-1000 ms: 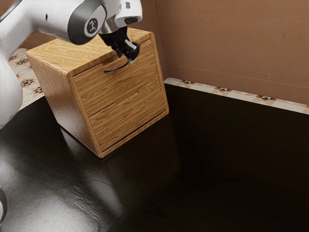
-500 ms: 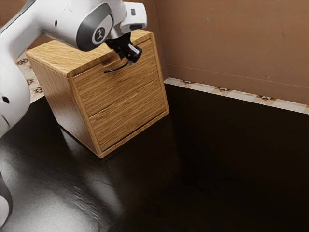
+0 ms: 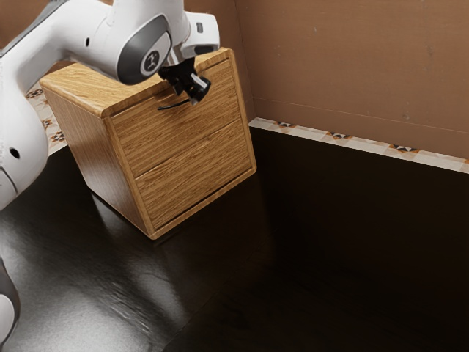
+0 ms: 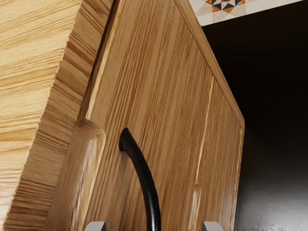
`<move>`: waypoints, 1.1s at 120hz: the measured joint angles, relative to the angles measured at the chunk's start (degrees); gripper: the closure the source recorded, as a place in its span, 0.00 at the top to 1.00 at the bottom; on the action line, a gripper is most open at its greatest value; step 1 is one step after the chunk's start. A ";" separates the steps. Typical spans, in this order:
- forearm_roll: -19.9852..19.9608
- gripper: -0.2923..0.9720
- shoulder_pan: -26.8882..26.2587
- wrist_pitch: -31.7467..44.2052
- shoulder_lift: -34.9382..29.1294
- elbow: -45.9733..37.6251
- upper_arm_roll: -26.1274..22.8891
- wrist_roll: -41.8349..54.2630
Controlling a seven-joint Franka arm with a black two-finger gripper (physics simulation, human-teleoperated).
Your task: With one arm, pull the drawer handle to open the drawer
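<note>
The arm [image 3: 80,33] is covered with smooth white shells, rounded and a little glossy, and soft grey shading is seen along their edges. At one joint a round grey cap [image 3: 150,55] is set into the white shell, with a small dark mark in its middle. On a lower link a tiny dark dot [image 3: 12,154] is seen; whether it is a screw cannot be told. The hand block [image 3: 199,29] is white and boxy, with a dark recess on its side. The gripper [image 3: 193,89] is built of black parts with small pale grey pieces. In the wrist view pale grey fingertips [image 4: 96,225] with flat, square ends are seen.
</note>
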 joint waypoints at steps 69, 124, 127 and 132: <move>-0.09 0.24 -0.08 0.18 -0.45 -1.94 1.14 -1.01; 0.27 0.20 -1.49 0.21 -1.95 -4.40 0.83 -1.87; 0.30 0.19 -1.60 0.21 -2.01 -4.49 0.81 -1.94; 0.29 0.19 -2.08 0.23 -2.07 -4.65 0.76 -2.03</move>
